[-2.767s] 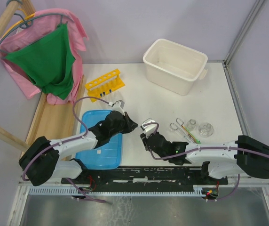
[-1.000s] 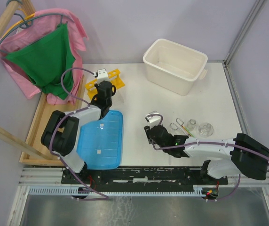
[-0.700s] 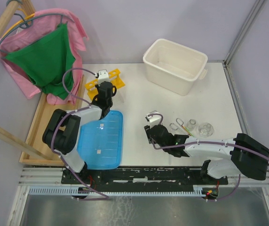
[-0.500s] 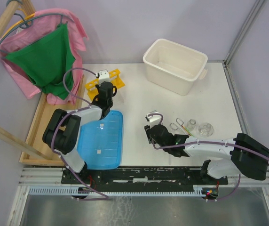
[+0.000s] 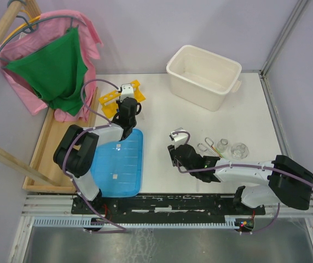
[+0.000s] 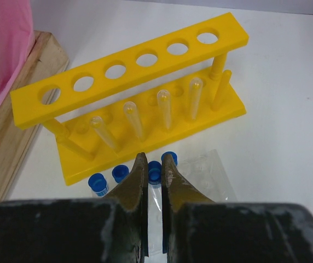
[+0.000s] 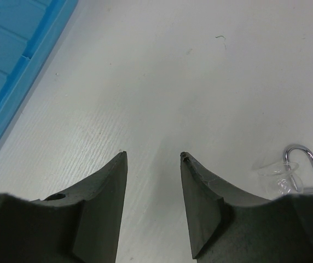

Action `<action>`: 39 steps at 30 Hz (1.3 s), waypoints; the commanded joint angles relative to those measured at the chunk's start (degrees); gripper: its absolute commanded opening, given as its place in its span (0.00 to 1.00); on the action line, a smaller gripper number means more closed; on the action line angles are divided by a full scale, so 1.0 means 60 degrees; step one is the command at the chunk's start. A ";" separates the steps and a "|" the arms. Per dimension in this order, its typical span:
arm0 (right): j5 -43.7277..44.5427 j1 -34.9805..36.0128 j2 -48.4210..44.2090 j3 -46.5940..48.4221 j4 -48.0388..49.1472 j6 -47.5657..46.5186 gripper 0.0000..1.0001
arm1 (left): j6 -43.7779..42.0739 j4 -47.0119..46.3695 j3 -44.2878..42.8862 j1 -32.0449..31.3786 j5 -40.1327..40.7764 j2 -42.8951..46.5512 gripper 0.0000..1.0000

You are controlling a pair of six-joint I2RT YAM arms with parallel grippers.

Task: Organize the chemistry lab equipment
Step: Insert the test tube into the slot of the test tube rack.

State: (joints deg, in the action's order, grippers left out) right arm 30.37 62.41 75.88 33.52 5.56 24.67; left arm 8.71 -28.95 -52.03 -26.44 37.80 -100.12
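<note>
The yellow tube rack (image 6: 129,71) (image 5: 122,97) stands at the back left, and several clear tubes (image 6: 163,107) sit on its front row. Blue-capped tubes (image 6: 120,172) lie in a row on the table in front of it, next to a clear plastic sheet (image 6: 214,172). My left gripper (image 6: 154,161) (image 5: 128,105) is shut on the middle blue-capped tube (image 6: 154,172), whose cap pokes out past the fingertips. My right gripper (image 7: 153,156) (image 5: 174,150) hangs open over bare table. Two glass flasks (image 5: 238,149), metal tongs (image 5: 206,148) (image 7: 304,159) and thin rods (image 5: 224,158) lie to its right.
A white tub (image 5: 203,68) stands at the back right. A blue ribbed lid (image 5: 118,164) (image 7: 14,38) lies near my left arm's base. A wooden frame (image 5: 58,137) and hung pink and green clothes (image 5: 52,66) border the left side.
My left wrist has moved a long way to the rack's front. The right arm has moved slightly, and both grippers kept their opening.
</note>
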 commanded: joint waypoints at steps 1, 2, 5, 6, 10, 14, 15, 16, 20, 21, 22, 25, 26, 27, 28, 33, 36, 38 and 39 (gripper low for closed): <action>-0.0041 -0.0088 -0.0001 -0.0007 0.0370 0.0105 0.52 | -0.0479 -0.0566 -0.0148 -0.0030 0.0542 -0.0055 0.03; -0.0051 -0.0089 0.0018 0.0002 0.0367 0.0104 0.52 | -0.0482 -0.0579 -0.0130 -0.0038 0.0554 -0.0033 0.03; -0.0081 -0.0100 0.0047 0.0018 0.0380 0.0098 0.52 | -0.0612 -0.0651 -0.0117 -0.0028 0.0671 0.0038 0.03; -0.0089 -0.0098 0.0049 0.0023 0.0379 0.0105 0.52 | -0.0653 -0.0674 -0.0123 -0.0023 0.0698 0.0055 0.03; -0.0140 -0.0105 0.0095 0.0035 0.0425 0.0102 0.52 | -0.0742 -0.0654 -0.0176 -0.0032 0.0731 -0.0014 0.03; -0.0140 -0.0114 0.0080 0.0016 0.0409 0.0098 0.52 | -0.0683 -0.0671 -0.0173 -0.0030 0.0731 -0.0120 0.03; -0.0156 -0.0113 0.0068 0.0008 0.0415 0.0096 0.52 | -0.0667 -0.0658 -0.0188 -0.0032 0.0718 -0.0149 0.03; -0.0149 -0.0111 0.0069 -0.0009 0.0413 0.0111 0.52 | -0.0636 -0.0654 -0.0187 -0.0032 0.0717 -0.0169 0.03; -0.0141 -0.0121 0.0074 -0.0025 0.0442 0.0122 0.52 | -0.0575 -0.0713 -0.0208 -0.0020 0.0717 -0.0292 0.03; -0.0149 -0.0132 0.0091 -0.0024 0.0454 0.0124 0.52 | -0.0573 -0.0743 -0.0224 -0.0027 0.0715 -0.0336 0.03; -0.0143 -0.0130 0.0116 -0.0013 0.0450 0.0117 0.52 | -0.0573 -0.0742 -0.0251 -0.0028 0.0709 -0.0381 0.03; -0.0179 -0.0134 0.0151 0.0010 0.0451 0.0098 0.52 | -0.0587 -0.0798 -0.0301 -0.0033 0.0731 -0.0497 0.03; -0.0176 -0.0134 0.0167 0.0011 0.0454 0.0085 0.52 | -0.0609 -0.0800 -0.0334 -0.0033 0.0751 -0.0541 0.03; -0.0183 -0.0152 0.0180 0.0030 0.0450 0.0088 0.52 | -0.0636 -0.0800 -0.0381 -0.0025 0.0777 -0.0572 0.03; -0.0195 -0.0172 0.0187 0.0034 0.0452 0.0078 0.52 | -0.0656 -0.0800 -0.0401 -0.0028 0.0788 -0.0587 0.03; -0.0273 -0.0212 0.0259 0.0061 0.0495 0.0072 0.52 | -0.0588 -0.0742 -0.0395 -0.0030 0.0702 -0.0639 0.03; -0.0326 -0.0221 0.0300 0.0083 0.0501 0.0050 0.53 | -0.0413 -0.0677 -0.0367 -0.0033 0.0629 -0.0690 0.04; -0.0349 -0.0233 0.0320 0.0109 0.0483 0.0048 0.53 | -0.0312 -0.0457 -0.0472 -0.0035 0.0565 -0.0736 0.10; -0.0356 -0.0230 0.0309 0.0101 0.0481 0.0056 0.54 | -0.0275 -0.0374 -0.0513 -0.0046 0.0547 -0.0752 0.12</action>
State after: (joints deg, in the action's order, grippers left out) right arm 28.42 61.36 77.56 33.50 6.44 24.69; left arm 6.52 -30.37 -52.60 -26.44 40.38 -103.90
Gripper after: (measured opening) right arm 0.529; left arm 0.099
